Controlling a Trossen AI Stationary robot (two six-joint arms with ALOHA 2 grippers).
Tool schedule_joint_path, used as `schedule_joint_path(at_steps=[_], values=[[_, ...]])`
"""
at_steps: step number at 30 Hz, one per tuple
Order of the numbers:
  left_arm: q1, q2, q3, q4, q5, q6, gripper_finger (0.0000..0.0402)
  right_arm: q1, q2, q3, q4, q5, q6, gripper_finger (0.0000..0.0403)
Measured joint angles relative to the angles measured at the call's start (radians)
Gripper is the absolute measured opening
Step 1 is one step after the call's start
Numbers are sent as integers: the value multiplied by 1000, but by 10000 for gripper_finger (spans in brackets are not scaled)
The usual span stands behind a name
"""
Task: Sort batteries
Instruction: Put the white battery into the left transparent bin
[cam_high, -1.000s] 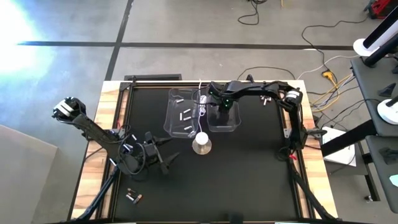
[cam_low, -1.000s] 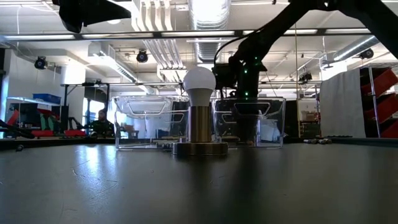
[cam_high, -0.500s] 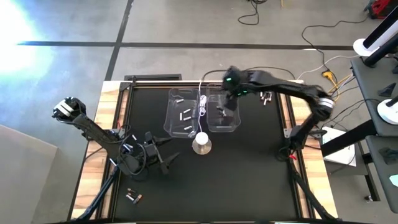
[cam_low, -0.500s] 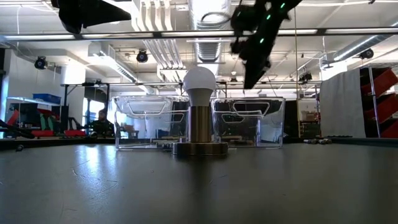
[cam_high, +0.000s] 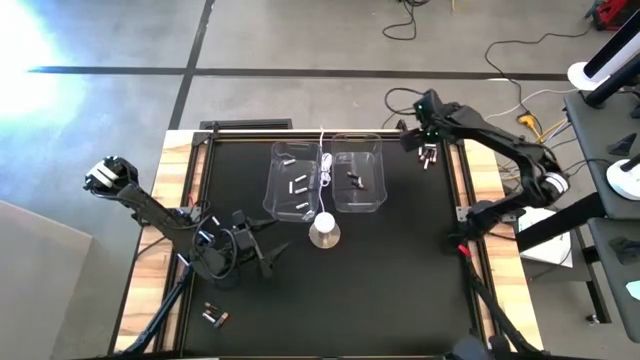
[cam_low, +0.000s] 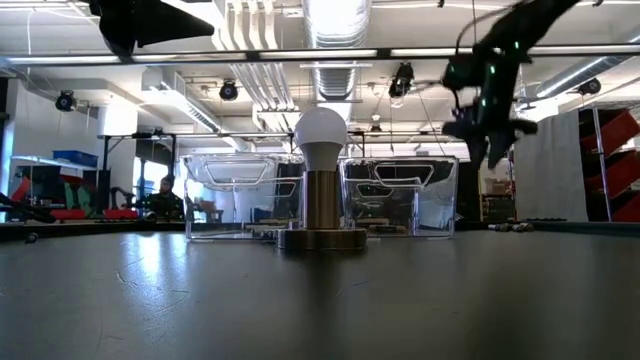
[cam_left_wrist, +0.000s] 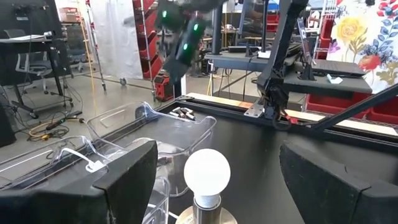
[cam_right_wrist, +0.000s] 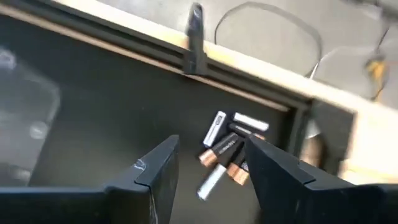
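Loose batteries (cam_high: 428, 157) piled by the table's far right edge (cam_high: 470, 180), right gripper (cam_high: 421, 138) hovering above them, fingers apart, empty. More cells in both clear bins (cam_high: 358, 178). Left gripper (cam_high: 268, 255) wide open, empty, near-left, open mat around it.

Batteries (cam_right_wrist: 225, 152) blurred; right bin's cells (cam_high: 355, 180) (dark) indistinct

Clear glossy plastic bins (cam_high: 358, 182); matt black table (cam_high: 400, 270) with wood edge.

Bright ceiling lights (cam_low: 335, 20) overhead; glare top-left in high view; right wrist view blurred.
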Motion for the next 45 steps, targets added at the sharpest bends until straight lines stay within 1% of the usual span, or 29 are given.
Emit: schedule_joint_path(at_steps=[3,6,11,16,20,26,28,37,40,42,45], values=[[1,0,0,0,0,1,311,-51,63,-84,145,-65,29,179],[2,0,0,0,0,1,311,-85,149,-103,244,-80,44,187],[2,0,-3,-1,0,1,311,-124,300,-53,259,-79,48,194],[2,0,-5,-3,0,1,311,-136,375,-20,248,-79,90,188],[2,0,-5,-23,0,1,311,-136,387,-13,226,-79,110,172],[2,0,-6,-29,0,1,311,-133,369,-32,211,-81,124,141],[2,0,-6,-29,0,1,311,-131,367,-34,201,-97,132,128],[2,0,-2,-30,0,1,311,-129,373,-43,207,-131,129,48],[2,0,-2,-30,0,1,311,-130,378,-44,213,-140,114,27],[2,0,-2,-29,0,1,311,-127,375,-46,222,-140,86,20],[3,0,-19,-30,8,-22,311,-116,339,-52,234,-150,59,22]])
